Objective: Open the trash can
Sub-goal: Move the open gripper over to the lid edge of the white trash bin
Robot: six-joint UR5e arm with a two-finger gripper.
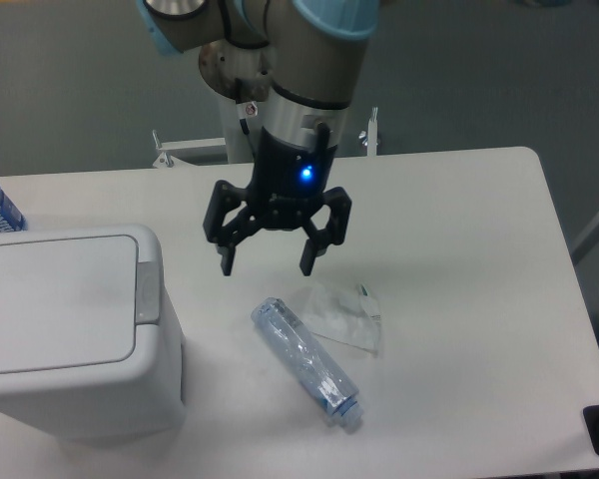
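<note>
With fingers spread wide and nothing between them, the gripper hangs above the table, apart from the bottle. Trash can at lower left, lid shut; contents hidden.

Large boxy white plastic trash can at table's left edge; crushed clear plastic bottle right of it, crumpled clear wrapper just beyond

A robotics lab or test room: an industrial arm stands on a round pedestal base behind a plain white table; grey floor surrounds them.
</note>
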